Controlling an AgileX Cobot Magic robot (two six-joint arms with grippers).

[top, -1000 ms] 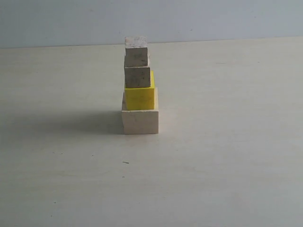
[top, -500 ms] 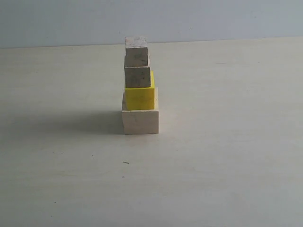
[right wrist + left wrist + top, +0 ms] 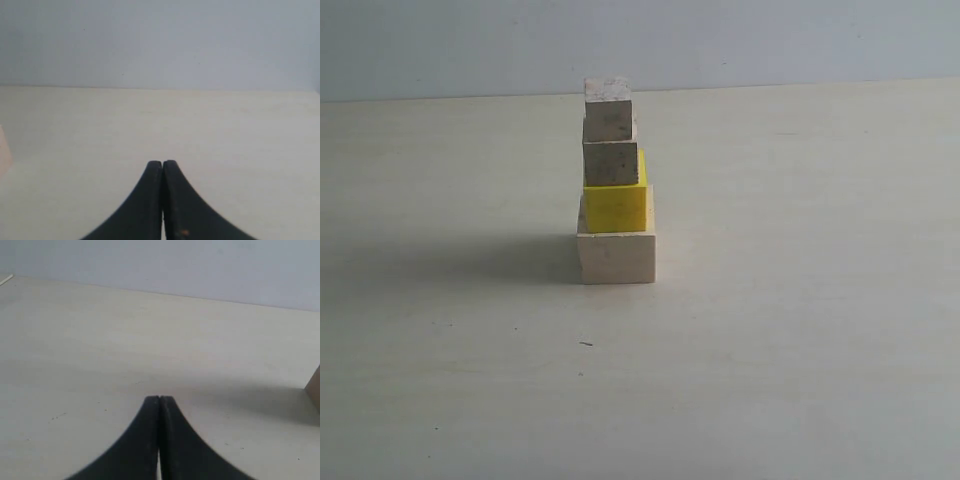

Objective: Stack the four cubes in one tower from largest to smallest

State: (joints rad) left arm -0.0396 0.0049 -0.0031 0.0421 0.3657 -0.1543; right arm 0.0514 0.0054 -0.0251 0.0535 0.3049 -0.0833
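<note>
In the exterior view the tower stands upright on the table, a little left of centre. A large pale wooden cube (image 3: 617, 257) is at the bottom, a bright yellow cube (image 3: 615, 208) on it, then a medium pale cube (image 3: 611, 163), and the smallest pale cube (image 3: 608, 114) on top. Neither arm shows in that view. My left gripper (image 3: 159, 399) is shut and empty over bare table, with a cube's edge (image 3: 315, 390) at the border of its view. My right gripper (image 3: 162, 163) is shut and empty too, with a pale cube edge (image 3: 4, 150) at the border of its view.
The pale table (image 3: 800, 330) spreads around the tower on all sides. A plain light wall (image 3: 770, 40) rises behind the table's far edge. The tower casts a soft shadow (image 3: 470, 262) to its left.
</note>
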